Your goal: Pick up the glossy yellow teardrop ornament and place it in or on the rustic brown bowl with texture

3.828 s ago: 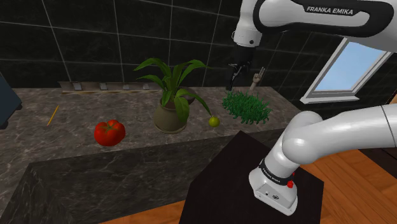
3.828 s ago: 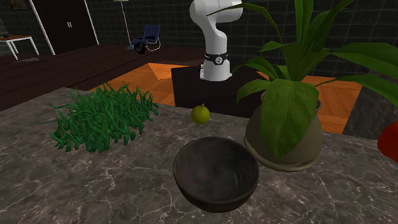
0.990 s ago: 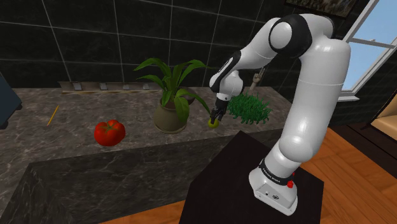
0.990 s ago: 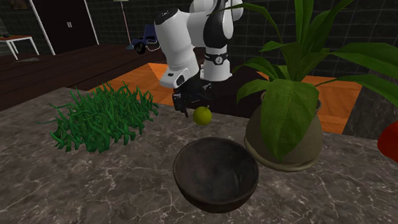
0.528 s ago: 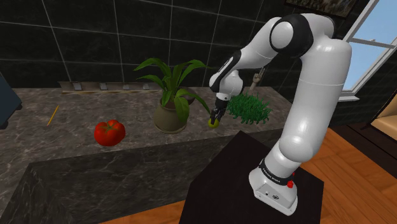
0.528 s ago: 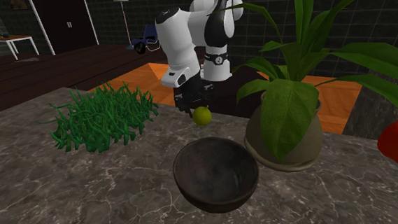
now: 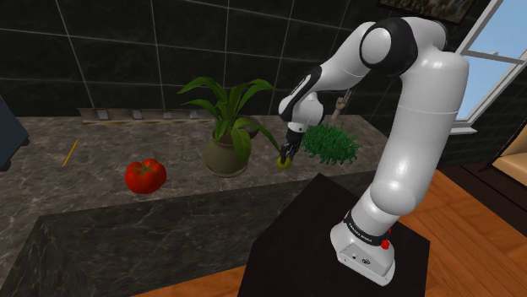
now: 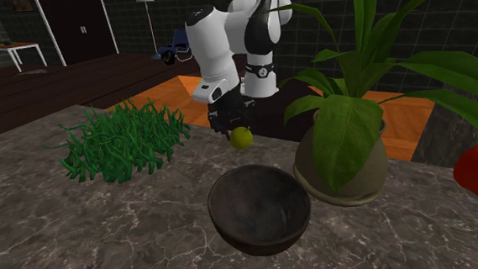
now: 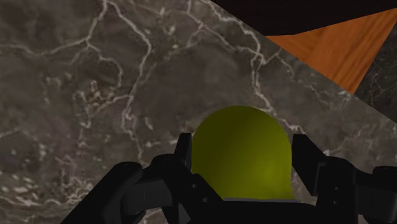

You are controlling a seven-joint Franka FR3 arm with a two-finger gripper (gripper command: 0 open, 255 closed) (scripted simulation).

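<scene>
Glossy yellow-green rounded ornament [image 9: 242, 153]: located at the dark veined marble countertop [image 8: 82, 230], near the edge facing the stand, between the green grass tuft [image 8: 124, 140] and the potted leafy plant [image 8: 340, 162]; the all-black two-finger gripper [image 8: 235, 130] is clamped on the ornament, one finger [image 9: 181, 153] against each side; whether the ornament clears the surface cannot be determined. Dark brown rough-textured bowl [image 8: 263, 233]: upright on the countertop, apart from the ornament, just beside the plant's pot. Red tomato [image 7: 145, 175]: at the shoulder view's left of the plant.
</scene>
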